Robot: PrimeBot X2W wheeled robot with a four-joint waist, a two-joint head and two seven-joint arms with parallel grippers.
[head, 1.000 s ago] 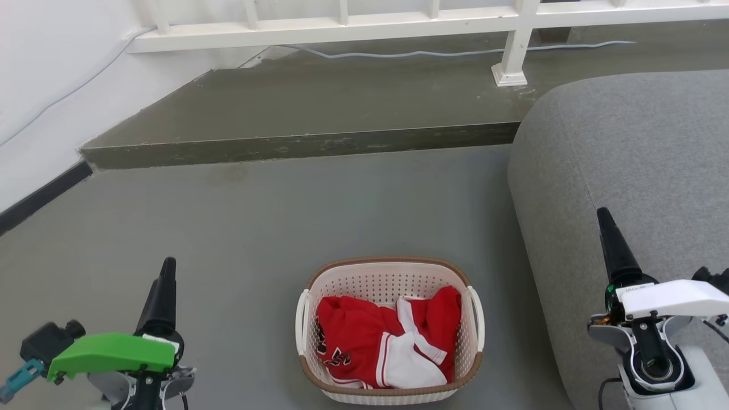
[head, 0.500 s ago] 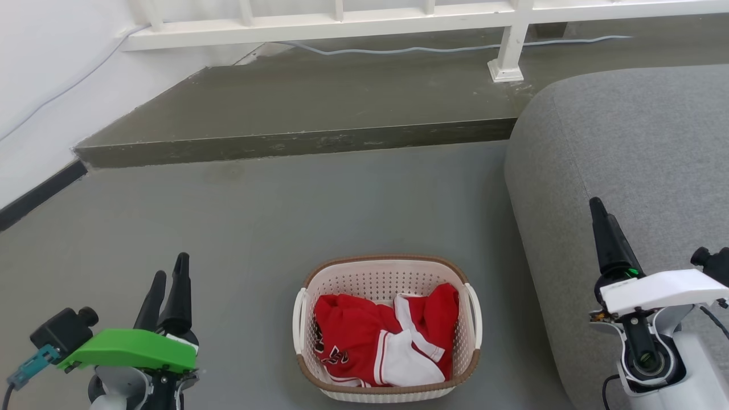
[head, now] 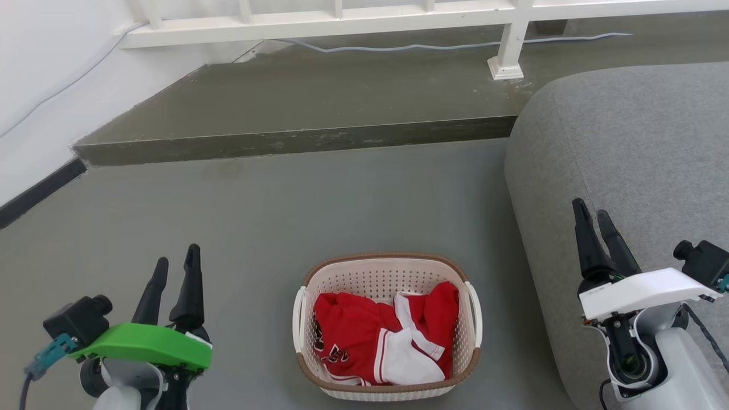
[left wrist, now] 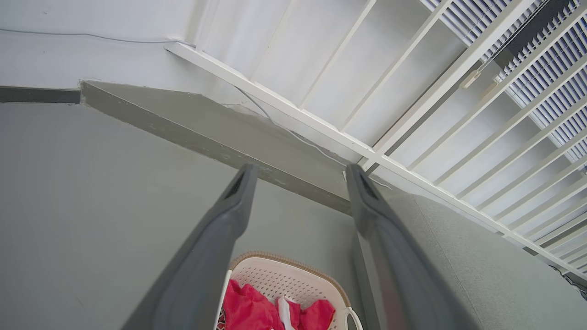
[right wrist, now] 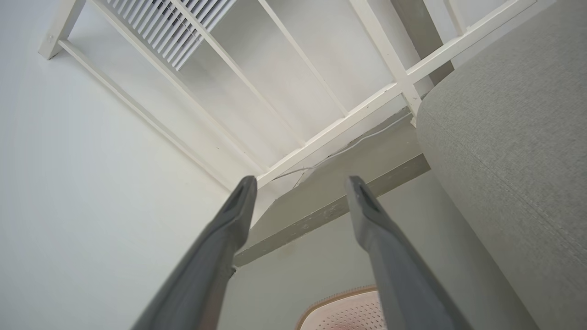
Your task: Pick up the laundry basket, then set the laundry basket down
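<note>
The laundry basket (head: pixel 370 279), cream-white with a brown rim band and white side handles, stands on the grey floor at the bottom middle of the head view and holds red and white clothing (head: pixel 376 341). My left gripper (head: pixel 177 256) is open to the basket's left, well apart from it, fingers pointing away from me. My right gripper (head: pixel 590 208) is open to the basket's right, over the sofa's edge. In the left wrist view the open left gripper (left wrist: pixel 300 168) frames the basket (left wrist: pixel 284 279) low between its fingers. The right gripper (right wrist: pixel 300 179) has the basket's rim (right wrist: pixel 344 311) at the bottom edge.
A grey sofa (head: pixel 626 142) fills the right side, close to the basket. A raised dark step (head: pixel 296 142) runs across beyond the basket, with a white railing (head: pixel 342 20), its post base (head: pixel 504 68) and a cable on it. A white wall (head: pixel 34 85) stands at the left.
Both wrists have turned, so each gripper now shows two spread fingers where one showed. The left gripper has risen and moved slightly right, the right slightly left. The basket has stayed put.
</note>
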